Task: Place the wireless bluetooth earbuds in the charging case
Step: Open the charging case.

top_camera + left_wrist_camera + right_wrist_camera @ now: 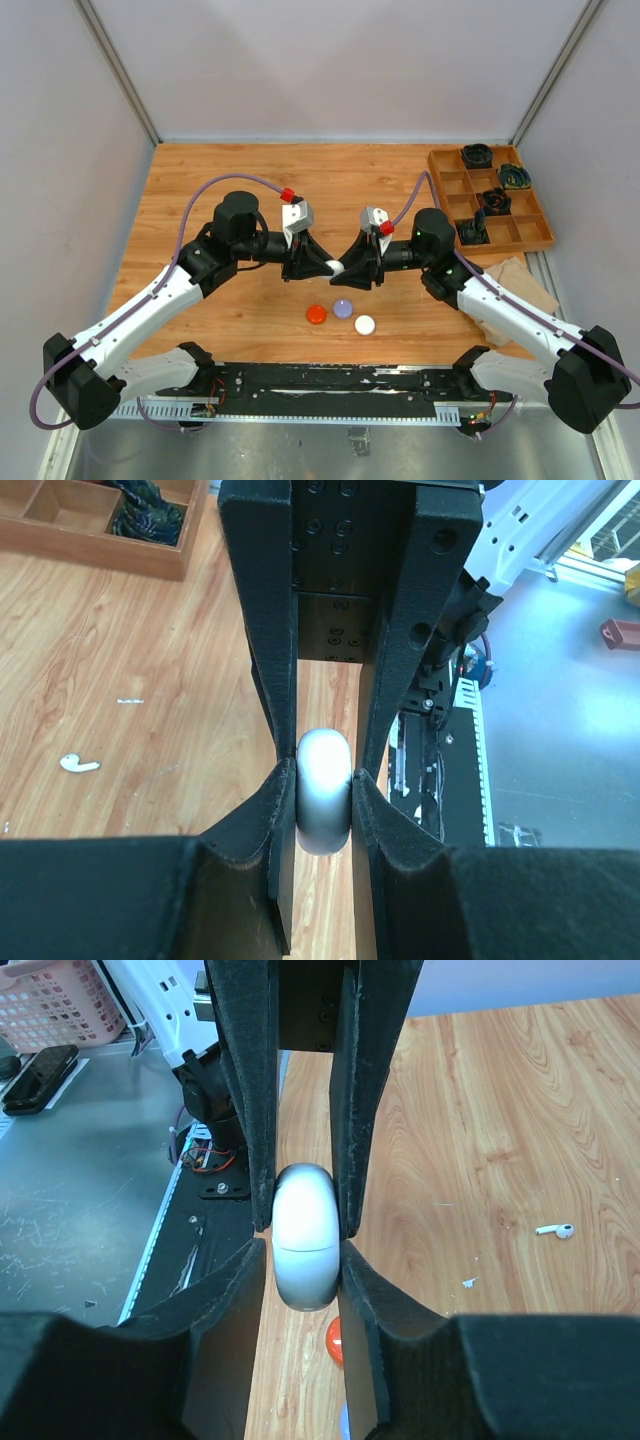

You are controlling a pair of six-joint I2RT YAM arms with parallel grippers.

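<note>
Left jaws and right jaws both pinch the white charging case [337,267] at centre frame. A white earbud [555,1230] lies apart on the table [200,180]. A red puck [316,314], lilac puck [343,308] and white puck [364,324] sit just lower in frame.

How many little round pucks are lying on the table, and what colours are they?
Red puck: 1
Lilac puck: 1
White puck: 1
Total: 3
</note>
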